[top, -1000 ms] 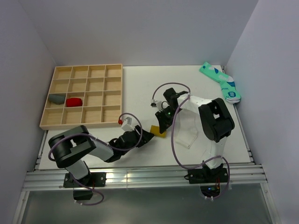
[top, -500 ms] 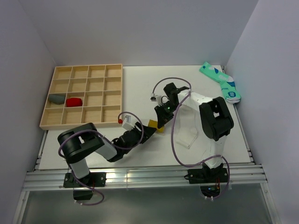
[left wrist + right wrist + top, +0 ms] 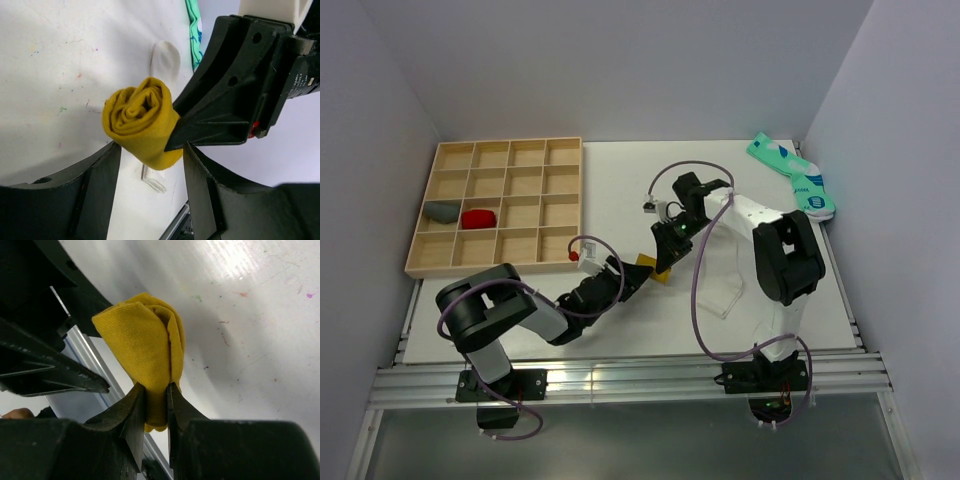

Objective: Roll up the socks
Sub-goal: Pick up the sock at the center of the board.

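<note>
left fingers (image 3: 100,185) spread either side of one rolled mustard-yellow fabric sock (image 3: 141,122), contact cannot be told | right fingers (image 3: 131,417) pinch that roll, just off the near right corner of the one sixteen-cell wooden grid tray (image 3: 490,268) | one flat white fabric sock (image 3: 720,285) on the counter (image 3: 620,170), right of the tray | in the tray: one grey bundle (image 3: 443,211), one red bundle (image 3: 478,217), in adjacent cells | two teal patterned socks (image 3: 798,178), far right of the tray

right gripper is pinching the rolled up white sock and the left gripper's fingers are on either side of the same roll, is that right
Not quite: the rolled sock is mustard-yellow, not white, as the right wrist view shows. The right gripper pinches it, and the left gripper has its fingers on either side of the same roll.
</note>
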{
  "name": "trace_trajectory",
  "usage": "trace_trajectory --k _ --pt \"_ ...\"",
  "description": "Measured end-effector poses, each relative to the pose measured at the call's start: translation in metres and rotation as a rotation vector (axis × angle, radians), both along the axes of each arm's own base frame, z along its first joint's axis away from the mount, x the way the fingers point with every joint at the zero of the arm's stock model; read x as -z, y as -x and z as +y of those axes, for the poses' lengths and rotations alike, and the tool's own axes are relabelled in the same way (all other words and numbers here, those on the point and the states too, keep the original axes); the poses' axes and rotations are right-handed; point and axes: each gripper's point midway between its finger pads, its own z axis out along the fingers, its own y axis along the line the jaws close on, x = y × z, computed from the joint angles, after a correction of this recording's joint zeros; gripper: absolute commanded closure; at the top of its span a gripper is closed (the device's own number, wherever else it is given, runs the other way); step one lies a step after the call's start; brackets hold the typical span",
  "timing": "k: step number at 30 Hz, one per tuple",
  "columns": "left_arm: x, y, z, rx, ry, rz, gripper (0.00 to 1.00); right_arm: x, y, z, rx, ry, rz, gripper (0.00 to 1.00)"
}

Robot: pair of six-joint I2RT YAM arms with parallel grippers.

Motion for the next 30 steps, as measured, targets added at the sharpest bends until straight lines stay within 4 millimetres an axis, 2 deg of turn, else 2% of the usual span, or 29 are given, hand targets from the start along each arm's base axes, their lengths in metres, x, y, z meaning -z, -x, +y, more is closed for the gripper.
trace_trajectory --k 9,16,19,20,25,26,30 --pt "-0.015 -0.007 -0.004 -0.009 0.043 -0.028 0.43 -0.025 0.007 0.004 0.002 -0.052 0.010 1.00" --pt "-0.023 -0.008 -0.005 -0.009 0.069 -0.045 0.47 -0.029 0.011 0.005 0.001 -0.062 0.029 1.00" --pt "-0.028 -0.008 -0.004 -0.009 0.076 -0.052 0.54 -0.033 0.013 0.005 0.000 -0.071 0.032 1.00" --pt "-0.029 -0.007 -0.004 -0.009 0.079 -0.053 0.62 -0.035 0.013 0.005 0.000 -0.075 0.029 1.00" --pt "-0.037 -0.007 -0.004 -0.008 0.095 -0.066 0.77 -0.041 0.014 0.005 0.000 -0.085 0.017 1.00" --pt "-0.038 -0.007 -0.004 -0.008 0.097 -0.067 0.85 -0.042 0.014 0.005 0.000 -0.086 0.015 1.00" --pt "-0.039 -0.007 -0.005 -0.007 0.100 -0.069 0.98 -0.043 0.015 0.004 0.000 -0.084 0.010 1.00"
